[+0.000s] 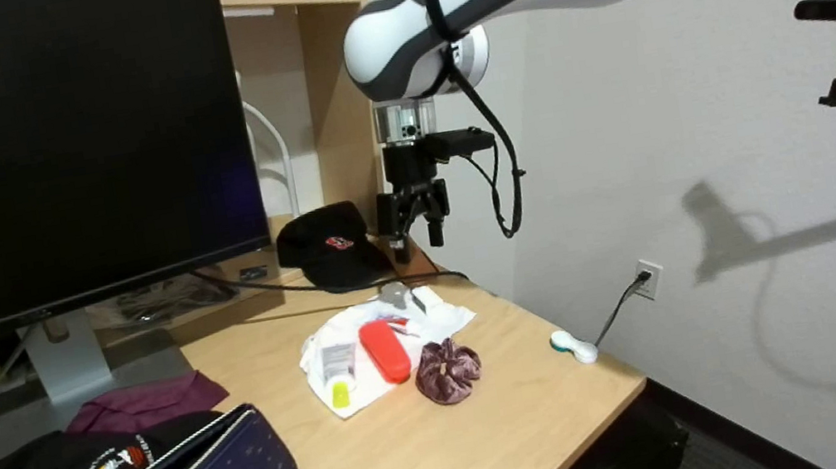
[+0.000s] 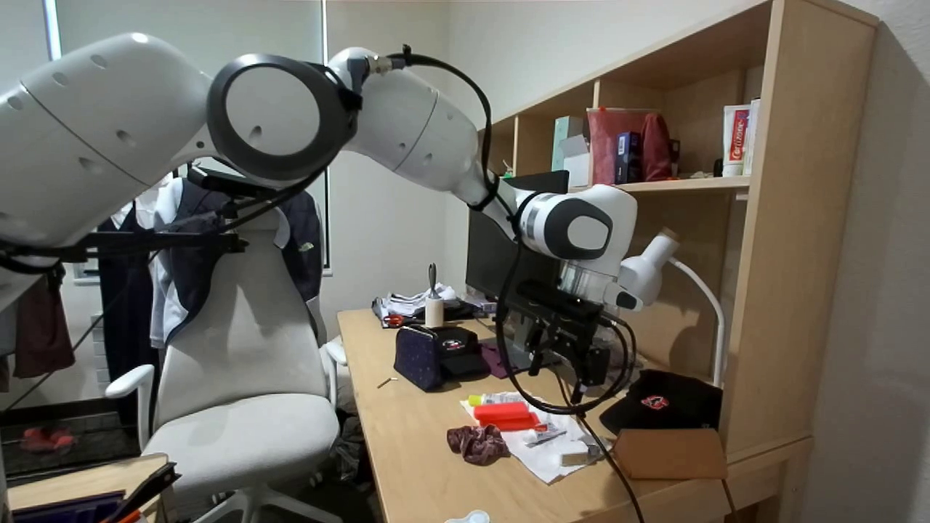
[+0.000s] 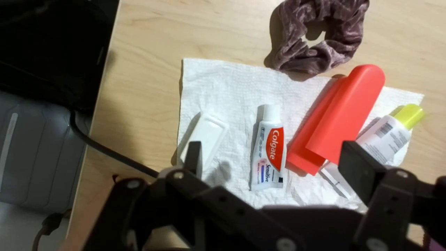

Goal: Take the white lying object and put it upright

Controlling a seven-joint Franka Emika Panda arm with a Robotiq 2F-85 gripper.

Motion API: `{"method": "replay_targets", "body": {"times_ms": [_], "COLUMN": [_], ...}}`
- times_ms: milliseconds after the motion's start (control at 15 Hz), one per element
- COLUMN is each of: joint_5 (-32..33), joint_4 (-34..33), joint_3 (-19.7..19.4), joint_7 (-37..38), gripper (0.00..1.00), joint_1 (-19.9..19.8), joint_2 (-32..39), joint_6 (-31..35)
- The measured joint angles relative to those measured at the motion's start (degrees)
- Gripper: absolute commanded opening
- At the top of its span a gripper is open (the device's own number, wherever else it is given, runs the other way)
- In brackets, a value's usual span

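Observation:
A plain white box-shaped object (image 3: 207, 137) lies flat on a white paper towel (image 3: 223, 83) in the wrist view, partly hidden by one finger. It also shows in both exterior views (image 1: 428, 298) (image 2: 574, 456). A white Colgate tube (image 3: 268, 153) lies beside it on the towel. I cannot tell for sure which of these is the white lying object. My gripper (image 3: 274, 160) is open and empty above the towel, with the tube between its fingers in the wrist view. In both exterior views the gripper (image 1: 419, 248) (image 2: 558, 381) hangs above the table, apart from everything.
A red case (image 3: 345, 115) and a yellow-capped tube (image 3: 386, 137) lie on the towel. A scrunchie (image 1: 448, 371) lies at its edge. A black cap (image 1: 336, 246), a brown case (image 2: 670, 454), a monitor (image 1: 51, 141), a cable (image 3: 115, 157) and a lens case (image 1: 574, 346) are around.

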State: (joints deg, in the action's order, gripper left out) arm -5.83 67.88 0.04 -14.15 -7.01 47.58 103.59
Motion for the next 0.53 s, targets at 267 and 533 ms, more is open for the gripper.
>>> {"method": "replay_targets", "body": {"times_ms": [267, 533], "joint_5": [-0.13, -1.57], "joint_4": [-0.03, 0.02], "joint_3": [0.3, 0.24], "joint_7": [0.24, 3.37], "gripper": [1.0, 1.0], "joint_1": [-0.14, -1.84], "joint_2": [2.02, 3.03], "joint_6": [0.11, 0.75]}}
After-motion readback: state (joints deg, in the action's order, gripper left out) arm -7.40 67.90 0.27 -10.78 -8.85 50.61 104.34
